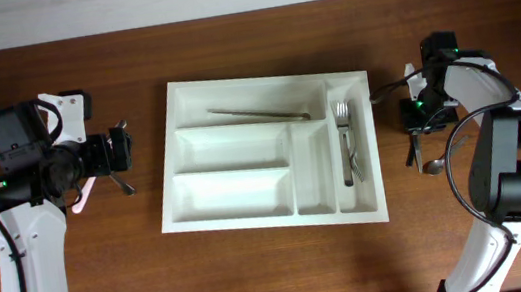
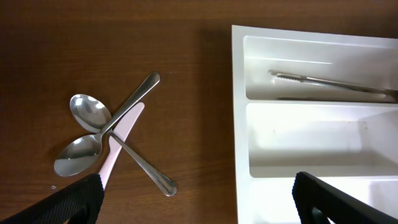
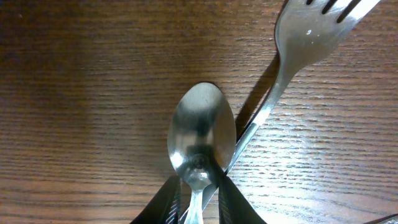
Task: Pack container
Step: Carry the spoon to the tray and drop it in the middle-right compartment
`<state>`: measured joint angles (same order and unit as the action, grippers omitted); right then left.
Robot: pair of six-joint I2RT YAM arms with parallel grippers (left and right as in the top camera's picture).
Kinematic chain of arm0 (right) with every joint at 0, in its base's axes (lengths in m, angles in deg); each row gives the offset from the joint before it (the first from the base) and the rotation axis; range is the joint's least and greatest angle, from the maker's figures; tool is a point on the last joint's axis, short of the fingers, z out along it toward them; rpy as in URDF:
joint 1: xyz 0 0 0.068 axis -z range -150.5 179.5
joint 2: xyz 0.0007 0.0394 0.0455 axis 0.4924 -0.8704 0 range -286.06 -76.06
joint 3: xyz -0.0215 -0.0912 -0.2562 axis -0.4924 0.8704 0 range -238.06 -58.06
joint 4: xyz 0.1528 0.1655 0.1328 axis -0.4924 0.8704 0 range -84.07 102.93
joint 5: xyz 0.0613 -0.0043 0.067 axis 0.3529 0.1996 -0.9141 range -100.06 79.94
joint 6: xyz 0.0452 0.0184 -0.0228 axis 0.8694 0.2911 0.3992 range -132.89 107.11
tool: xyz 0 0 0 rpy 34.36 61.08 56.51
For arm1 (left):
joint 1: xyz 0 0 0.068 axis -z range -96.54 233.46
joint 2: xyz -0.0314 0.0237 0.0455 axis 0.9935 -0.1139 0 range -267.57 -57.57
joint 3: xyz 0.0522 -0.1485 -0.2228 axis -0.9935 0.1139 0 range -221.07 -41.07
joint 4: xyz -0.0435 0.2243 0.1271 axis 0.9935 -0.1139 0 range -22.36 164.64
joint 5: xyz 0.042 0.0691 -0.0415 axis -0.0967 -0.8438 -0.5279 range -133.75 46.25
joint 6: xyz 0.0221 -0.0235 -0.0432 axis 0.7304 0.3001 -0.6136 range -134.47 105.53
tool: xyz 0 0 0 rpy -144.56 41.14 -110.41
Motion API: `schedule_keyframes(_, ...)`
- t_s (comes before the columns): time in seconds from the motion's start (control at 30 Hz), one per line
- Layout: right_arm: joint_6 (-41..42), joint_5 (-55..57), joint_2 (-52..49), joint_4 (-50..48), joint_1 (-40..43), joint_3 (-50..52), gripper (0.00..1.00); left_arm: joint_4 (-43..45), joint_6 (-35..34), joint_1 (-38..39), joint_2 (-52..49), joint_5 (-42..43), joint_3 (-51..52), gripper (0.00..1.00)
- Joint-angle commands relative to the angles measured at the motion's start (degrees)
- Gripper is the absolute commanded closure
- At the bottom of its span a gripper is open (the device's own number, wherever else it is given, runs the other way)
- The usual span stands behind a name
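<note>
The container [image 1: 280, 218] is a white cutlery tray at the table's middle. A thin metal utensil [image 1: 258, 114] lies in its top compartment and forks [image 1: 345, 140] lie in its right one. My right gripper [image 3: 200, 186] is right of the tray, down at the table, part open around the neck of a spoon [image 3: 202, 134]. A fork [image 3: 311, 31] lies slanted under that spoon, its handle running between the fingers too. My left gripper [image 2: 199, 208] hangs open left of the tray [image 2: 239, 124], holding nothing. Below it lie two crossed spoons [image 2: 93, 115] and a pink-handled utensil [image 2: 121, 134].
The right gripper [image 1: 418, 130] sits close to the tray's right wall. The left gripper [image 1: 125, 149] is a short way off the tray's left wall. Bare wooden table surrounds the tray.
</note>
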<state>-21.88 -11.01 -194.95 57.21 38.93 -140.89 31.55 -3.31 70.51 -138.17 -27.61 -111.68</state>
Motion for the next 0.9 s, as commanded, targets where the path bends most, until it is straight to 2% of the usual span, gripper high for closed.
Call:
schedule_keyframes(0.0,0.5,0.6,-0.8,-0.2,-0.3,-0.7,0.8,0.1,0.9,-0.1,-0.2,1.0,-0.9,0.01)
schedule_keyframes(0.17,0.5,0.6,-1.4,-0.2,-0.3,-0.1,0.82,0.1,0.9,-0.1,-0.2,1.0,-0.9,0.01)
schedule_keyframes(0.43,0.9,0.5,-2.3,0.1,-0.3,0.1,0.96,0.1,0.9,-0.1,-0.2,1.0,-0.9,0.01)
schedule_keyframes(0.63,1.6,0.5,-1.1,1.9,-0.3,-1.2,0.96,0.1,0.9,-0.1,-0.2,1.0,-0.9,0.01)
schedule_keyframes(0.87,2.4,-0.1,5.3,4.1,-0.3,-7.3,0.96,0.1,0.9,-0.1,-0.2,1.0,-0.9,0.01)
